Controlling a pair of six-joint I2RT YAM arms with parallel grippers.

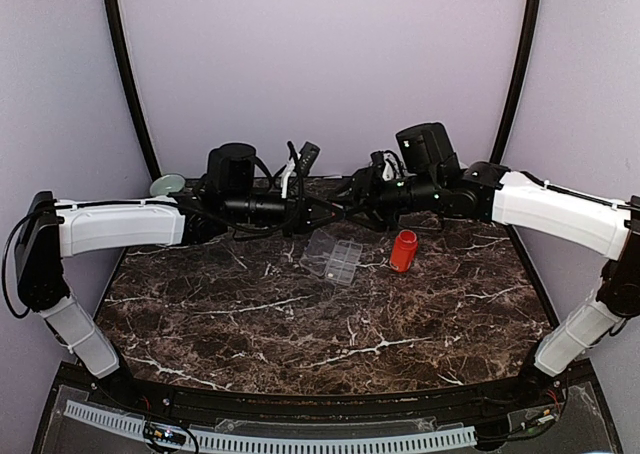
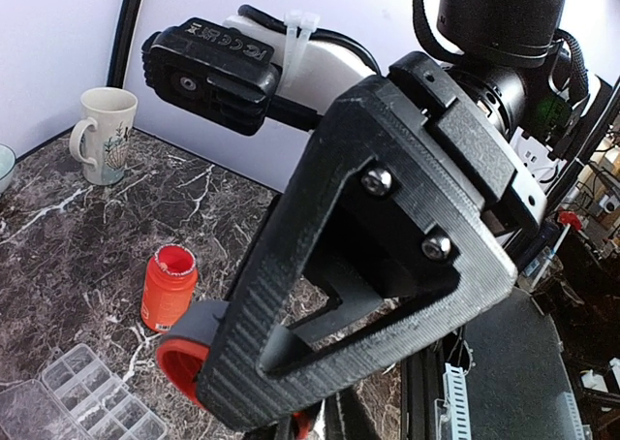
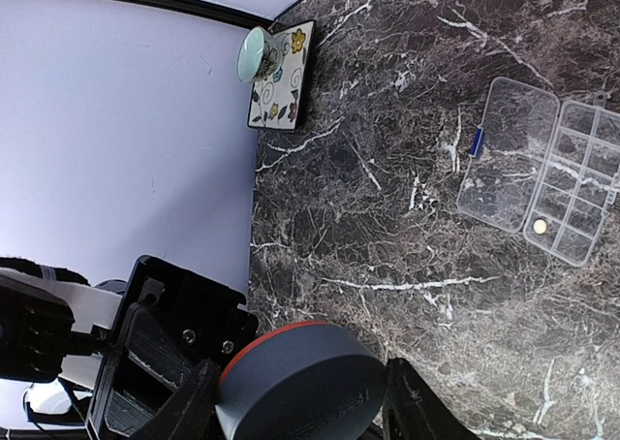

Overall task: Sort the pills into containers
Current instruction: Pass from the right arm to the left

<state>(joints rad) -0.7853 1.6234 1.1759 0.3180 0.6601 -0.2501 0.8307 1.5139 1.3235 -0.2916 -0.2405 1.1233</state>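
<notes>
The clear organiser box (image 1: 340, 262) lies open at the table's middle back, its lid (image 3: 509, 154) flat beside the compartments (image 3: 576, 183). One pale pill (image 3: 540, 226) sits in a compartment near the edge. The orange bottle (image 1: 403, 251) stands upright and uncapped to the right of the box. Both arms meet above the back of the table. My right gripper (image 3: 291, 406) is shut on the grey cap (image 3: 300, 382), which has an orange rim and is held off the table. My left gripper (image 1: 318, 212) is close against that cap (image 2: 189, 348); its own jaws are hidden behind the right gripper's finger (image 2: 387, 266).
A pale green bowl (image 1: 167, 185) sits at the back left on a flowered square tile (image 3: 281, 77). A white mug (image 2: 105, 135) stands near the back wall. Black frame posts rise at both back corners.
</notes>
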